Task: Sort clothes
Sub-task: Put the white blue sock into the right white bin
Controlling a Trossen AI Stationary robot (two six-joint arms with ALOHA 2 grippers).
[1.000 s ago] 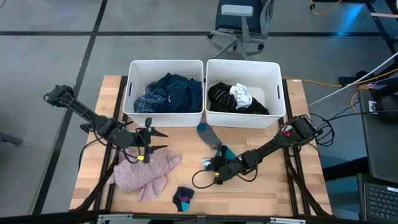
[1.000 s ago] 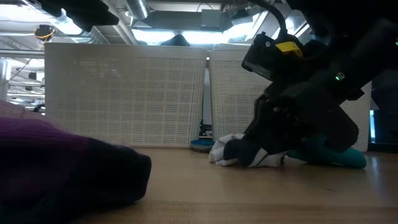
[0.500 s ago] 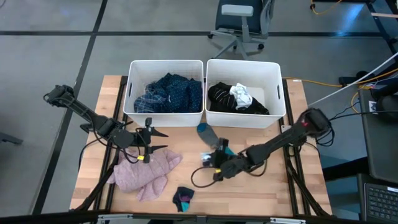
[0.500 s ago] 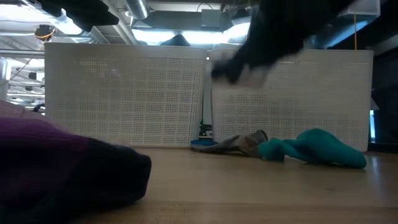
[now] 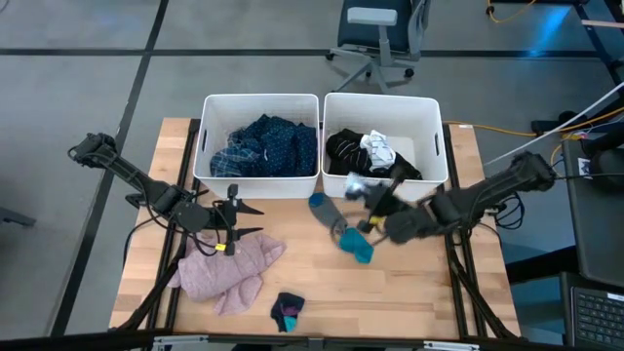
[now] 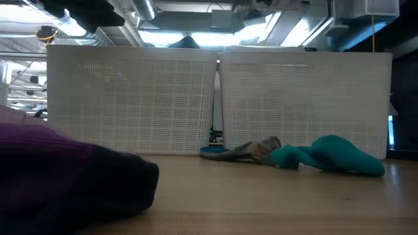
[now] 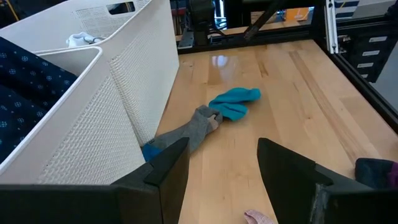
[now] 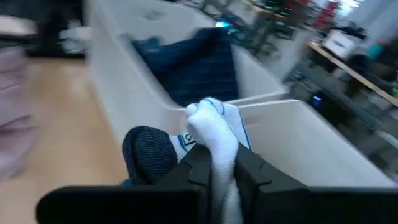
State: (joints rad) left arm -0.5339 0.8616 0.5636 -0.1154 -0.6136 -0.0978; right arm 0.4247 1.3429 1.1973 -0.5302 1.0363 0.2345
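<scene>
**Two bins part-filled, one sock in my right grip**

One small white-and-navy rolled sock [image 8: 208, 134] is pinched between my right gripper's [image 5: 369, 198] closed fingers, held up off the bench just at the front wall of the right white plastic bin [image 5: 432, 146]. I judge it is carried high so it can clear that wall and join the black and white pieces [image 5: 375, 151] inside. My left gripper [image 5: 246, 222] hovers with fingers spread and empty over the left half of the bench, beside the pink fuzzy top [image 5: 226, 273], probably waiting its turn. Blue plaid and navy dotted cloth [image 5: 265, 146] fills the left white bin [image 5: 207, 136]. A grey sock [image 7: 189, 129] and a teal one [image 7: 235, 102] lie touching near the bench's middle; a dark sock [image 5: 288, 311] sits by the front edge. Pale wood bench [image 5: 429, 292], grey floor and an office chair [image 5: 375, 34] beyond
</scene>
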